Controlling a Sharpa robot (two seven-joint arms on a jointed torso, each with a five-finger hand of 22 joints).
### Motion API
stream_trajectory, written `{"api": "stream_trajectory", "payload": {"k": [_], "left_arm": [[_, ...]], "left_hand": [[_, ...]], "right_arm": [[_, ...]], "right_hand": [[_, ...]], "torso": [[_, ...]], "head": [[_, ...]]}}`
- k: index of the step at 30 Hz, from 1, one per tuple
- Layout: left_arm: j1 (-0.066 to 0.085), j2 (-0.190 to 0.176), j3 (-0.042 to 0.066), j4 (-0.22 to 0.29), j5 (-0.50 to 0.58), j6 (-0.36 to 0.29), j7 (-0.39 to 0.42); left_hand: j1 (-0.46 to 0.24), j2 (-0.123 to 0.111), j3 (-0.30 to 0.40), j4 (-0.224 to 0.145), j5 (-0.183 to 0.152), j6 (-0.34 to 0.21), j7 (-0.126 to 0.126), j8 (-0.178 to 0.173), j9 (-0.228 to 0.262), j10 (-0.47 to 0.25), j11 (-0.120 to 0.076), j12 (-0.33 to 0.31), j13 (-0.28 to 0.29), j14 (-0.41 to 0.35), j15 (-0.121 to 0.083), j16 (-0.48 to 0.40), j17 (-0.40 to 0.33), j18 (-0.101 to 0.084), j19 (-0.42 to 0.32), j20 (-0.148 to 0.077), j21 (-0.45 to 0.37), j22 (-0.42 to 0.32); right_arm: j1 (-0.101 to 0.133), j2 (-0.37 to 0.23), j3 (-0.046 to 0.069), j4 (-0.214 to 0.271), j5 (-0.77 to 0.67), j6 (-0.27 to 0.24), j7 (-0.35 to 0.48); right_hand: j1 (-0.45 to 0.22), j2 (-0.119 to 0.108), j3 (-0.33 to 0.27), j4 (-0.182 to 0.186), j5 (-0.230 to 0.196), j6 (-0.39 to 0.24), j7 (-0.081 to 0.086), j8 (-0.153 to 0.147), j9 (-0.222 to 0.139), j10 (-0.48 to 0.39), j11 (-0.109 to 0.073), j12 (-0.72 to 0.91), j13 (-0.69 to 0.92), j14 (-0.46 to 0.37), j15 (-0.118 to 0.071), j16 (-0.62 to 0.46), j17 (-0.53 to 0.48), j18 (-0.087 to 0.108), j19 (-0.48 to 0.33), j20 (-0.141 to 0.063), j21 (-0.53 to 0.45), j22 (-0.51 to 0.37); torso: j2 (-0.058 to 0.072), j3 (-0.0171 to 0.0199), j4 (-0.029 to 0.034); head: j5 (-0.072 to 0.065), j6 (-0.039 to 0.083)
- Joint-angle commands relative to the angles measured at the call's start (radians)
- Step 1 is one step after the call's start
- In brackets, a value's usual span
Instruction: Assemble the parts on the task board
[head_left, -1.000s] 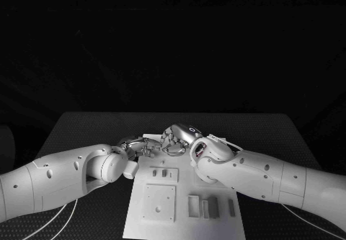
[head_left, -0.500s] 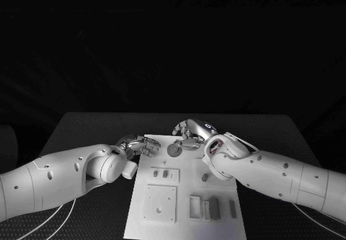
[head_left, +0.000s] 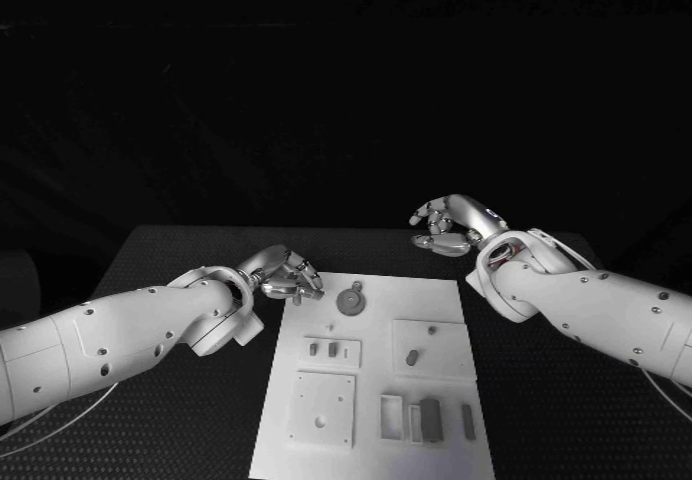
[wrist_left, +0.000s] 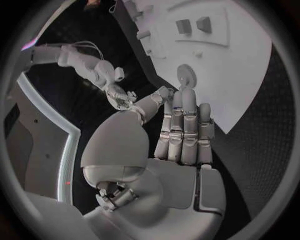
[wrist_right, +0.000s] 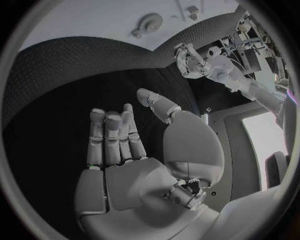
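My left hand (head_left: 283, 275) covers the task board (head_left: 433, 300)'s far-left corner in the head view. The small parts (head_left: 428, 415) in their slots are blocky in shape. The board's lower edge is cut off by the frame.

White screw-dotted arms, silver segmented left robot hand (head_left: 284, 273), pale trailing cables.

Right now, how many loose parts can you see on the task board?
8 that I can make out on the task board: a round part at the far end, two small parts mid-left, one mid-right, four upright pieces near right. Smaller ones may escape me.
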Motion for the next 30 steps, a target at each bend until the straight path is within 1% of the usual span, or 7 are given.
{"api": "stream_trajectory", "payload": {"k": [1, 8, 14, 17, 19, 24, 30], "left_arm": [[0.004, 0.005, -0.001, 0.016, -0.319, 0.043, 0.06], [0.005, 0.025, -0.005, 0.035, -0.539, 0.05, 0.069], [0.005, 0.038, -0.031, 0.039, -0.708, 0.012, 0.049], [0.006, 0.042, -0.052, 0.042, -0.764, 0.001, 0.039], [0.005, 0.047, -0.056, 0.041, -0.788, -0.001, 0.034], [0.005, 0.054, -0.069, 0.033, -0.816, -0.011, 0.026], [0.005, 0.053, -0.07, 0.028, -0.819, -0.018, 0.016]], "left_hand": [[0.008, 0.008, 0.007, -0.002, 0.006, 0.007, 0.003, 0.005, 0.0, 0.008, 0.0, 0.004, -0.001, 0.004, -0.001, -0.004, 0.001, -0.008, 0.008, -0.066, 0.001, 0.0], [0.013, 0.004, 0.007, -0.002, 0.006, 0.008, 0.002, 0.006, 0.001, 0.01, 0.0, 0.002, -0.001, 0.005, -0.001, -0.007, 0.003, -0.008, 0.008, -0.066, 0.001, 0.0], [0.018, -0.002, 0.009, -0.001, 0.006, 0.01, 0.002, 0.006, 0.001, 0.01, 0.0, 0.001, -0.002, 0.006, -0.001, -0.01, 0.006, -0.008, 0.009, -0.066, 0.0, 0.001], [0.023, -0.007, 0.01, 0.0, 0.006, 0.012, 0.001, 0.006, 0.001, 0.013, -0.001, 0.0, -0.002, 0.009, -0.001, -0.012, 0.009, -0.008, 0.01, -0.067, 0.001, 0.001], [0.025, -0.009, 0.011, 0.0, 0.006, 0.013, 0.001, 0.006, 0.001, 0.013, -0.001, -0.001, -0.002, 0.01, -0.002, -0.013, 0.01, -0.008, 0.011, -0.067, 0.001, 0.002], [0.029, -0.012, 0.013, 0.001, 0.006, 0.015, 0.0, 0.006, 0.001, 0.015, -0.002, -0.002, -0.003, 0.012, -0.002, -0.015, 0.012, -0.008, 0.012, -0.068, 0.002, 0.002], [0.031, -0.015, 0.014, 0.002, 0.006, 0.015, 0.0, 0.006, 0.0, 0.016, -0.002, -0.003, -0.003, 0.013, -0.002, -0.018, 0.014, -0.008, 0.014, -0.068, 0.003, 0.002]], "right_arm": [[0.002, -0.023, 0.002, -0.01, 0.05, -0.001, 0.065], [0.003, -0.034, 0.003, -0.059, 0.117, 0.03, 0.088], [0.003, -0.039, 0.003, -0.067, 0.124, 0.034, 0.092], [0.003, -0.037, 0.003, -0.071, 0.125, 0.036, 0.093], [0.003, -0.036, 0.003, -0.071, 0.125, 0.038, 0.094], [0.003, -0.036, 0.003, -0.071, 0.125, 0.038, 0.096], [0.002, -0.034, 0.003, -0.074, 0.125, 0.039, 0.097]], "right_hand": [[0.009, 0.004, 0.008, 0.001, -0.006, 0.0, 0.004, -0.001, -0.002, -0.007, 0.0, -0.004, -0.001, -0.007, 0.001, -0.007, -0.001, 0.008, -0.009, 0.0, -0.004, -0.002], [0.013, 0.007, 0.012, 0.0, -0.005, 0.001, 0.003, 0.0, -0.002, -0.007, -0.001, -0.003, -0.001, -0.008, 0.0, -0.006, -0.001, 0.008, -0.009, 0.0, -0.004, -0.002], [0.012, 0.011, 0.013, 0.001, -0.012, 0.001, 0.004, 0.0, -0.002, -0.011, 0.0, -0.006, -0.003, -0.014, 0.001, -0.01, -0.003, 0.008, -0.016, 0.003, -0.006, -0.002], [0.012, 0.012, 0.013, 0.001, -0.013, 0.001, 0.004, 0.0, -0.002, -0.011, 0.0, -0.006, -0.003, -0.015, 0.001, -0.011, -0.003, 0.008, -0.016, 0.004, -0.007, -0.002], [0.012, 0.013, 0.013, 0.001, -0.013, 0.001, 0.004, 0.0, -0.002, -0.011, 0.0, -0.006, -0.003, -0.015, 0.001, -0.011, -0.003, 0.008, -0.017, 0.004, -0.007, -0.002], [0.012, 0.014, 0.014, 0.001, -0.014, 0.001, 0.004, 0.0, -0.002, -0.011, 0.0, -0.006, -0.003, -0.015, 0.001, -0.011, -0.004, 0.008, -0.017, 0.005, -0.006, -0.002], [0.012, 0.015, 0.013, 0.002, -0.015, 0.001, 0.004, 0.001, -0.002, -0.011, 0.0, -0.006, -0.003, -0.015, 0.002, -0.011, -0.004, 0.008, -0.018, 0.005, -0.006, -0.002]], "torso": [[-0.004, 0.0013, -0.0035], [-0.007, 0.0036, -0.004], [-0.007, 0.0053, -0.0037], [-0.007, 0.0056, -0.0043], [-0.008, 0.007, -0.0051], [-0.005, 0.0046, -0.0049], [-0.006, 0.0043, -0.0047]], "head": [[0.002, 0.0], [0.004, -0.006], [0.0, -0.009], [0.0, -0.01], [0.001, -0.012], [-0.003, -0.016], [-0.003, -0.019]]}}
